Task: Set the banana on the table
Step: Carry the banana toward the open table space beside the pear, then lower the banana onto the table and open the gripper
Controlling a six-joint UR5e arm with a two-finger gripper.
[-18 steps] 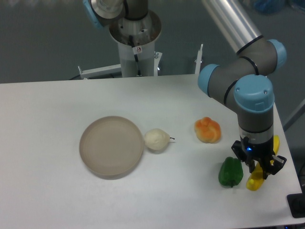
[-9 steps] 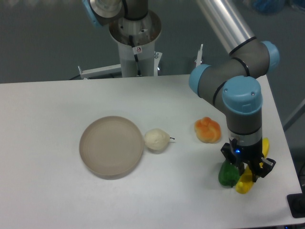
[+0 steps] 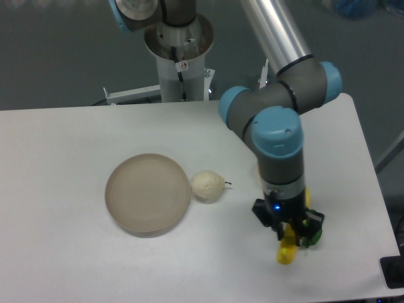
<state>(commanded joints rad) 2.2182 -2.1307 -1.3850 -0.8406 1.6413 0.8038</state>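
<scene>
Tool has carried the banana leftward — arm hides orange fruit.

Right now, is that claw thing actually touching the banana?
Touching. The fixed camera shows the gripper closed around the banana, whose yellow end sticks out directly below the fingers.

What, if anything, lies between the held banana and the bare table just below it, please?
Nothing visible does. The tool holds the banana over bare table; the green pepper sits just behind to the side, and the pear and plate lie well off.
</scene>
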